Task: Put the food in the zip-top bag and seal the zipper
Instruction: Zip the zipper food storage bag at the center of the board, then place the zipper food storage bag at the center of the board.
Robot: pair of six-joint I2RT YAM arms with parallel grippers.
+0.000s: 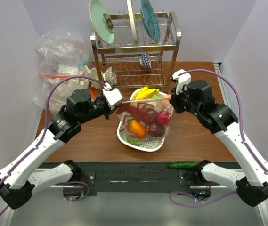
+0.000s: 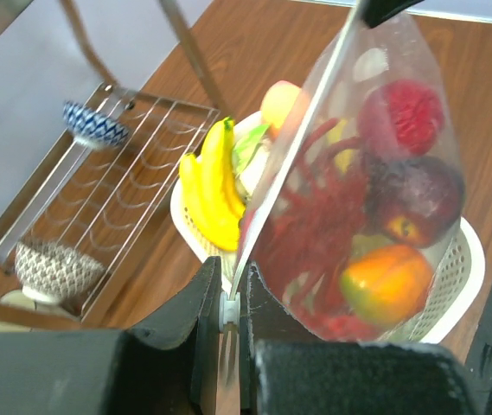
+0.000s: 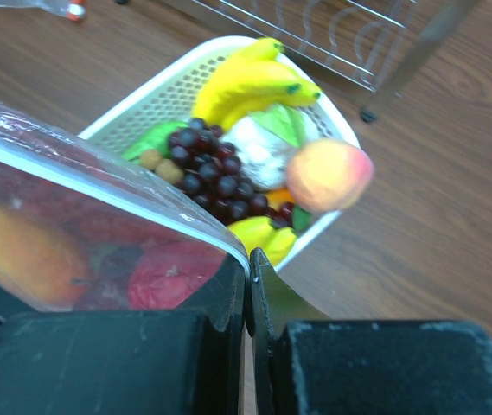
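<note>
The left gripper [image 1: 118, 105] and right gripper [image 1: 172, 100] each pinch 1 end of the zip-top bag [image 1: 147, 123], stretched over the white basket [image 1: 141, 145], with the red lobster [image 1: 134, 112], apple [image 1: 156, 128] and pepper [image 1: 137, 128] inside.

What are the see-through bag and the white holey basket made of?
The bag looks like thin, shiny clear plastic: toy food shows through and light glints off it. The basket looks like hard white plastic, moulded with rows of holes.
</note>
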